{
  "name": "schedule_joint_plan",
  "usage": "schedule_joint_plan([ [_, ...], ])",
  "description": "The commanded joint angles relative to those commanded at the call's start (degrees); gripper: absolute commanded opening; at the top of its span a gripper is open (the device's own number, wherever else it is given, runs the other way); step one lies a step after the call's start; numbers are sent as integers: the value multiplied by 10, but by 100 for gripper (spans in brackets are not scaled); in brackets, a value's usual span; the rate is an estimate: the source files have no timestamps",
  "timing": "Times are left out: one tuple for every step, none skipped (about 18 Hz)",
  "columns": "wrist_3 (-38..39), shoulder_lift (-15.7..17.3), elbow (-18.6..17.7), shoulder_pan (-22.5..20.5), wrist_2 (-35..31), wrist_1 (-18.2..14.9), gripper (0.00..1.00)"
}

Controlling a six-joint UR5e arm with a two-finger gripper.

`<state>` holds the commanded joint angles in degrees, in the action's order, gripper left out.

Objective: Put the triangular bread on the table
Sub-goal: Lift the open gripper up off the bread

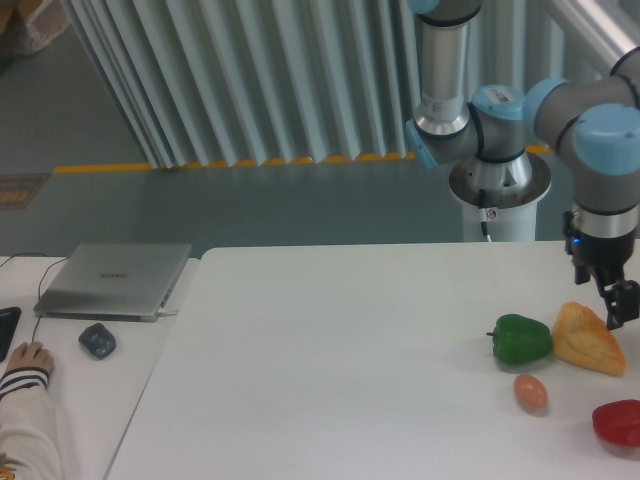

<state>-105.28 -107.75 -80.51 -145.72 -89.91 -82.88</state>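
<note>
Hanging at the far right edge of your view, the gripper (618, 305) points down beside the upper right end of the triangular bread (588, 338); its dark fingers sit so close to the frame edge that you cannot tell whether they are spread or pressed together, and it looks to be just off the bread rather than pinching it, though the view is too tight to be sure. Your bread lies flat on the table (330, 360), near its right side, long axis running from upper left down to lower right, narrower end up toward the arm, broad end toward the frame edge. It touches or almost touches the green pepper (521, 338) on its left. Nearer the camera you have a small orange-pink egg (531, 392) and, cut off at the corner, a red pepper (618, 421). Off to the left stands a narrower white desk (100, 380) with a closed silver laptop (115, 280), a dark mouse (97, 341) and somebody's hand (28, 358) in a striped cuff. Behind runs a grey floor with a yellow line and a ribbed pale wall.
</note>
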Motion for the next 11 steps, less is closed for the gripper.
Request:
schedule_joint_plan([
  [-1,0,0,1,0,2,100],
  [-1,0,0,1,1,3,100],
  [-1,-1,1,1,1,4,100],
  [0,-1,1,1,1,5,100],
  [1,-1,1,1,1,5,100],
  [1,-1,1,2,2,5,100],
  [1,-1,1,2,2,5,100],
  [1,-1,1,2,3,5,100],
  [1,0,1,2,3,5,100],
  [1,0,1,1,3,5,100],
  [1,0,1,1,3,5,100],
])
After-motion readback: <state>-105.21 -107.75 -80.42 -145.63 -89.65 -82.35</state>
